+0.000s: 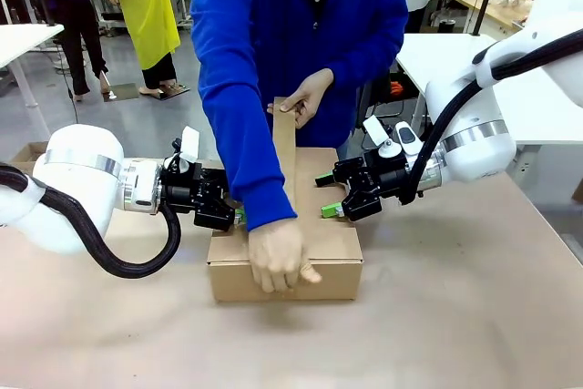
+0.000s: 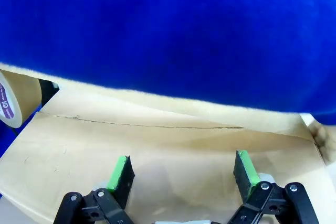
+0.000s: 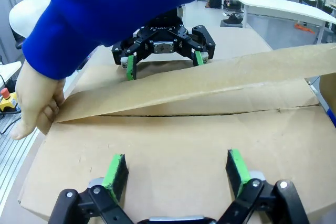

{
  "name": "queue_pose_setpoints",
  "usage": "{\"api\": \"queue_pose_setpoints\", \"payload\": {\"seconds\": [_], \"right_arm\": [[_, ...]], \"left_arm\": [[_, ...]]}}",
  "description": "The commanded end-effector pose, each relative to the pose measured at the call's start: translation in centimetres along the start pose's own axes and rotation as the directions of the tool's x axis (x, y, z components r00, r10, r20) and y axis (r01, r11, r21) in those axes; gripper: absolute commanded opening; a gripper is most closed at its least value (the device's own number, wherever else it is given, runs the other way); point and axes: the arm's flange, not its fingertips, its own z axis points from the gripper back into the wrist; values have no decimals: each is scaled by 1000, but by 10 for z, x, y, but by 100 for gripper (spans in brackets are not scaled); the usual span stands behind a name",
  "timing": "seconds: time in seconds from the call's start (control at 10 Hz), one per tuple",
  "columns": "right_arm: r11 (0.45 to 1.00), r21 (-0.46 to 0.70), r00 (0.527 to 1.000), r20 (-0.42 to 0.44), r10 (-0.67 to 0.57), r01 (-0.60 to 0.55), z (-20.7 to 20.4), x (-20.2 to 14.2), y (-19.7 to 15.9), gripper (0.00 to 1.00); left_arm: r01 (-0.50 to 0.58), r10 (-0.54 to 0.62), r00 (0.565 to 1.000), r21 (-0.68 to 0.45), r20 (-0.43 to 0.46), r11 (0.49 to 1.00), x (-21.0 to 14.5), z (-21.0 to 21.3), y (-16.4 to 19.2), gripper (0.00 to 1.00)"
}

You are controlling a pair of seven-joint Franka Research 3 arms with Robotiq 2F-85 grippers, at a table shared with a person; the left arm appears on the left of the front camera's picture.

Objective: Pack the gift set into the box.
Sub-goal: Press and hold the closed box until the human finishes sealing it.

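Left gripper (image 1: 239,216) sits at the left edge of the box (image 1: 332,239), its jaws spread and grasping nothing; in the left wrist view the green pads (image 2: 118,172) hover apart just above the closed top flap. Read this posture as a hold-down: you want the flap kept flat while the seam is taped.

Move to the centre. The person's near hand (image 1: 281,256) presses the tape strip (image 1: 284,148) over the front edge of the box, while the far hand (image 1: 306,97) holds the strip taut and raised above the seam. Tension keeps the strip straight along the joint between the two flaps. A tape roll (image 2: 9,103) shows at the left edge of the left wrist view.

Right gripper (image 1: 333,196) mirrors the left one at the right side of the box top, also released, pads (image 3: 116,170) spread just over the cardboard. You cannot confirm from these views whether either gripper actually touches the flap.

The gift set is presumably inside the box, since the flaps are shut over it. Judge the packing as nearly complete, with sealing in progress on the bench (image 1: 455,316).
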Motion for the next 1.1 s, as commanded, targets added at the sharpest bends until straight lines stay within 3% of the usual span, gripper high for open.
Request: {"api": "queue_pose_setpoints", "payload": {"seconds": [0.0,1.0], "right_arm": [[1000,-7,1000,-1,-6,6,-2,-2,1,100],[1000,-7,1000,-1,-6,6,-2,-2,1,100]], "left_arm": [[4,-4,1000,-2,-2,1000,-2,0,-2,100],[4,-4,1000,-2,-2,1000,-2,0,-2,100]]}}
